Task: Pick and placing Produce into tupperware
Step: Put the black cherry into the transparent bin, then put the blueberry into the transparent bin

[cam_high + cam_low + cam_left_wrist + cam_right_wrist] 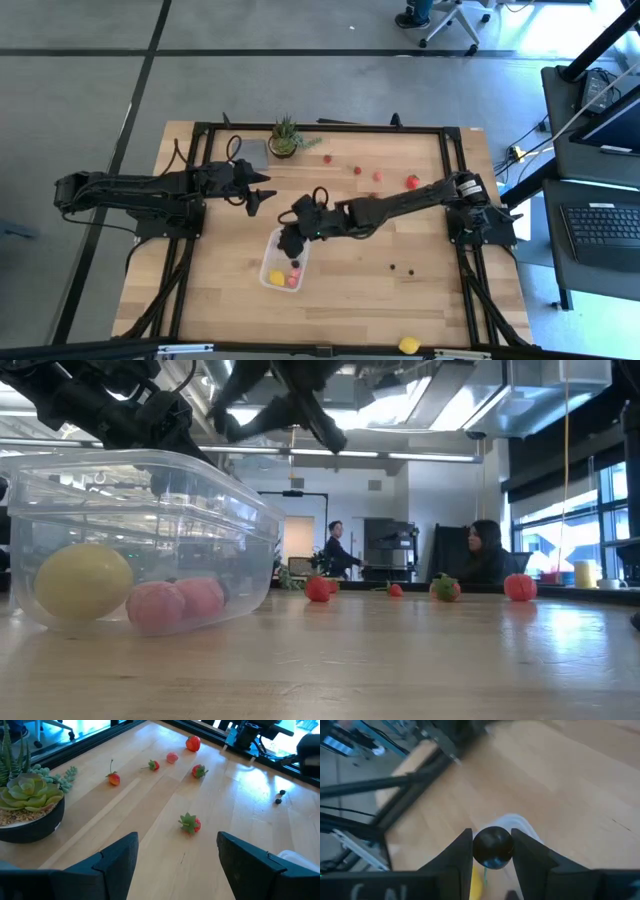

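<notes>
I hold the dark berry (pixel 492 847) pinched in my right gripper (pixel 291 237) over the tupperware (pixel 270 275) near the table's front edge, ready to drop; left gripper (pixel 258 196) waits wide.

My right gripper (pixel 492 851), black-fingered, pinches a glossy black berry (pixel 492 848) above the tupperware (pixel 283 262), a clear, milky-white tub. Inside the tub sit a pale yellow lemon (pixel 83 582) and two pink-red pieces (pixel 178 603). Beyond the tub, red strawberries (pixel 190 824) with green leafy caps dot the pale wood-grain table (pixel 380 290). A green succulent (pixel 30 794) in a black pot stands near the strawberries. My left gripper (pixel 176 860) is matte black.
</notes>
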